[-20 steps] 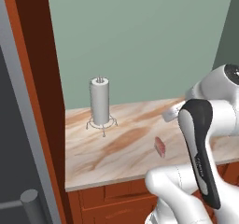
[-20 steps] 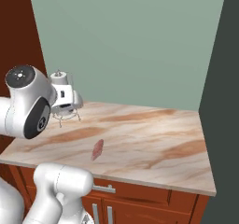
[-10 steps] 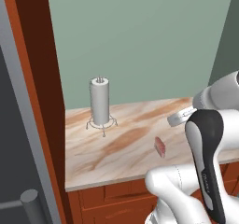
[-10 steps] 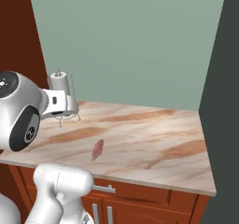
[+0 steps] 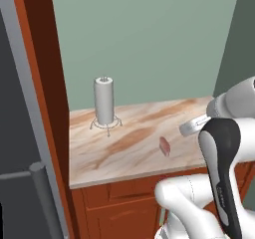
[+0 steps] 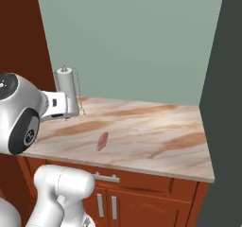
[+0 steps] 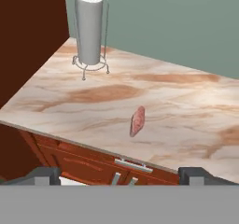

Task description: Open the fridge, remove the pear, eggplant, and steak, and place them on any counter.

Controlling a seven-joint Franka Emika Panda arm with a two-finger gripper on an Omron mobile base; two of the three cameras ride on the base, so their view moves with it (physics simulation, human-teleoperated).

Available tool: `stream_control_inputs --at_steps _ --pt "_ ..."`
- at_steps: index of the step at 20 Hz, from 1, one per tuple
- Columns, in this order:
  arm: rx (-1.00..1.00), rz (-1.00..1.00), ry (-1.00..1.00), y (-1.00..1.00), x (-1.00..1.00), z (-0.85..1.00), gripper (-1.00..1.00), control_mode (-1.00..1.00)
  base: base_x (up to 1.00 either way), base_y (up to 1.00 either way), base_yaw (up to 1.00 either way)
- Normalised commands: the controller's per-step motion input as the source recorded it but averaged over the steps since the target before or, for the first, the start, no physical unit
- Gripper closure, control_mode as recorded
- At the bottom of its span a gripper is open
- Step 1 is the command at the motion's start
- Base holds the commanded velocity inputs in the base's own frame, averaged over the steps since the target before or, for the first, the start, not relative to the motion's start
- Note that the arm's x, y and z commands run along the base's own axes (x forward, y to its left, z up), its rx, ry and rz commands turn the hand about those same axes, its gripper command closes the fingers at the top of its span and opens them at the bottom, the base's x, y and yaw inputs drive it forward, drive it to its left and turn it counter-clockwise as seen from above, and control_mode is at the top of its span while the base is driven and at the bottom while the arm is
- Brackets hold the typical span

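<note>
The arm has swung back from the steak, now lying alone on the counter, its hand spread wide and empty, so no item looks delivered.

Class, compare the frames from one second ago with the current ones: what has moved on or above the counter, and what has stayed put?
The arm has drawn back from the counter, towards the base and away from the wall; its hand slid outward in both base views. Nothing was grasped or released. The steak and the paper towel holder have not moved, and the pincer is open, apart from the steak.
</note>
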Motion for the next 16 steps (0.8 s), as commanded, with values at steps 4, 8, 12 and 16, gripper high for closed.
stream_control_inputs --at_steps 4,8,12,16 --pt "0.0 0.0 0.0 0.0 0.0 0.0 -1.0 1.0 -1.0 -0.42 -0.04" --pt "0.0 0.0 0.0 0.0 0.0 0.0 -1.0 1.0 -1.0 -0.41 -0.04" --pt "0.0 0.0 0.0 0.0 0.0 0.0 -1.0 1.0 -1.0 -0.15 -0.01" --pt "0.0 0.0 0.0 0.0 0.0 0.0 -1.0 1.0 -1.0 0.06 0.0"
